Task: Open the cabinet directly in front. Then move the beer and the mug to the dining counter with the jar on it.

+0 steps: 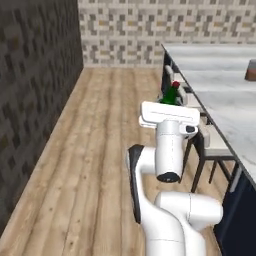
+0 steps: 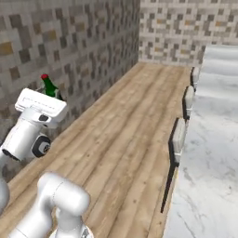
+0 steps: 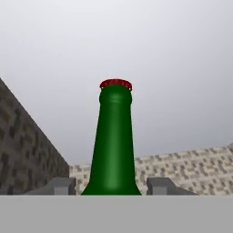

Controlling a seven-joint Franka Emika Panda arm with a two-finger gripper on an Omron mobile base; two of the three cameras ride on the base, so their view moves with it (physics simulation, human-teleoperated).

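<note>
1. The beer [image 3: 113, 145] is a green bottle with a red cap, held up in the air by the robot's hand, well clear of the wooden floor [image 1: 100, 150].
2. In the hand view the bottle rises straight up between the two dark fingertips [image 3: 60, 185], its narrow neck and cap standing against a plain grey ceiling.
3. The jaws [image 3: 111, 187] are clamped on the bottle's upper body; a fingertip sits tight against each side of the glass.
4. In the left base view the bottle's top [image 1: 171, 93] shows just above the flat white hand, beside the near edge of the desk [image 1: 220, 95].
5. In the right base view the bottle [image 2: 50, 87] shows above the white hand, in front of the mottled stone wall [image 2: 83, 46], and well apart from the desk [image 2: 209, 153] across the floor.
6. The desk is a long white marble top with grey veins and a dark navy base.
7. A brown-filled jar [image 1: 251, 70] stands on the desk at its far right in the left base view, cut by the picture's edge.
8. Pale-seated stools [image 1: 212, 142] with dark legs line the desk's near side, tucked against it.
9. A second stone-patterned wall closes off the far end of the room beyond the desk.
</note>
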